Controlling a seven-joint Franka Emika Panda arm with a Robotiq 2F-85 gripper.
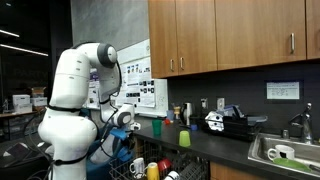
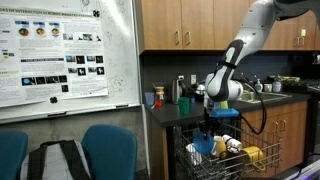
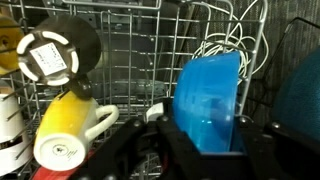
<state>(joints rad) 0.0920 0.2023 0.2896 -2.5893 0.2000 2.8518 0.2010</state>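
The tool [image 2: 208,130] reaches straight down into the wire rack [image 3: 140,35] and appears clamped on the blue bowl [image 3: 210,100]. Its dark fingers flank the bowl's lower wall, which keeps it upright among the wires. The yellow mug [image 3: 62,130] stands upside down at 8 o'clock of the bowl, likely tipped to drain. The pads are cut off at the wrist view's lower edge, so contact is hard to confirm, and the round black-and-white thing [image 3: 48,55] at 10 o'clock is too blurred to name.
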